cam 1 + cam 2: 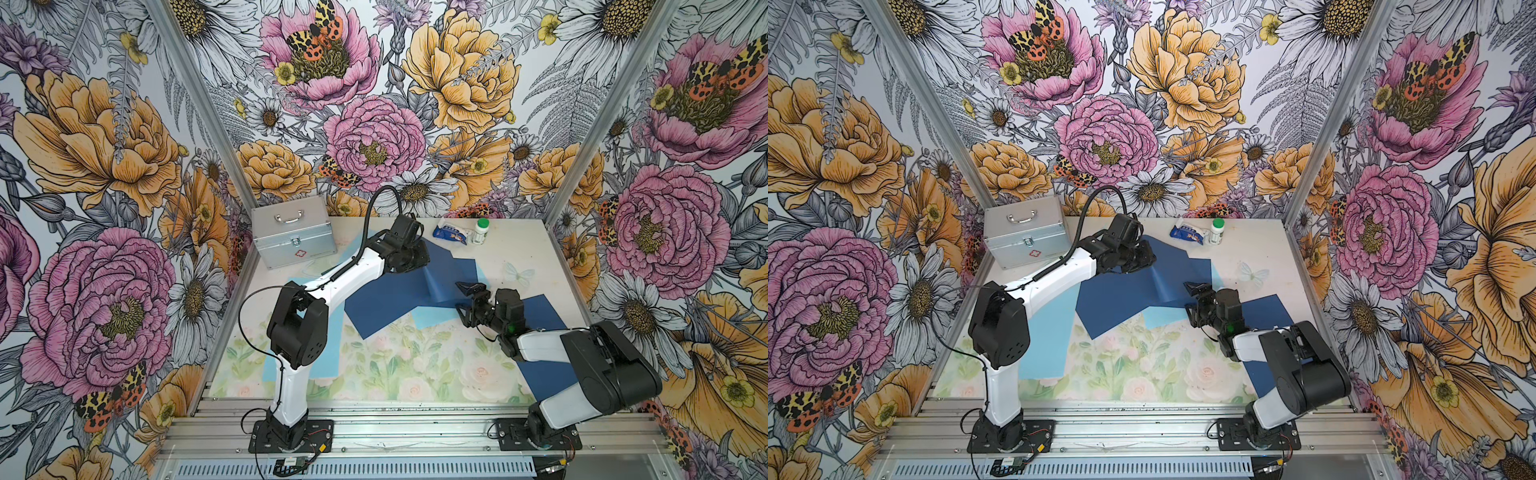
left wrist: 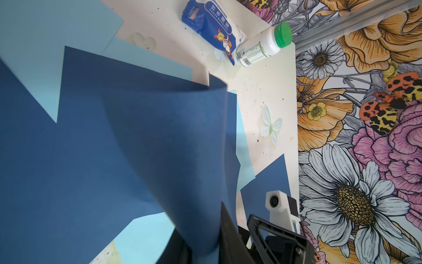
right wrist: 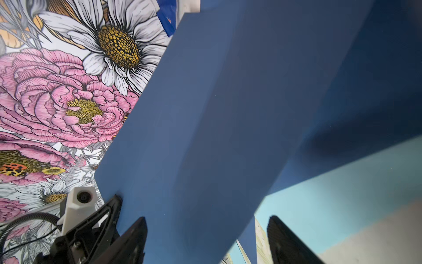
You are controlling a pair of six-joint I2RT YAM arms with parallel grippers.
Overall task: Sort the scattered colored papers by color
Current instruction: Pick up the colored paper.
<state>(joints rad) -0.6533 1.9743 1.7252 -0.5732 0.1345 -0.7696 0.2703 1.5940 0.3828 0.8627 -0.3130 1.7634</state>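
Several colored papers overlap on the table. A dark navy sheet (image 1: 446, 274) is lifted and bent at the back middle, and my left gripper (image 1: 417, 257) (image 2: 201, 246) is shut on its edge. That navy sheet (image 2: 159, 137) curves up away from the gripper. Its free edge (image 3: 217, 137) hangs between the fingers of my right gripper (image 1: 463, 300) (image 3: 207, 230), which stands open. Another navy sheet (image 1: 386, 309) lies flat in the middle, and one (image 1: 548, 374) lies under the right arm. Light sky blue sheets (image 1: 330, 353) (image 1: 1163, 318) (image 2: 45, 34) lie beneath.
A silver case (image 1: 293, 237) stands at the back left. A blue-and-white packet (image 1: 449, 233) and a white bottle with a green cap (image 1: 481, 232) lie at the back, right of the left gripper. Flowered walls close the table on three sides.
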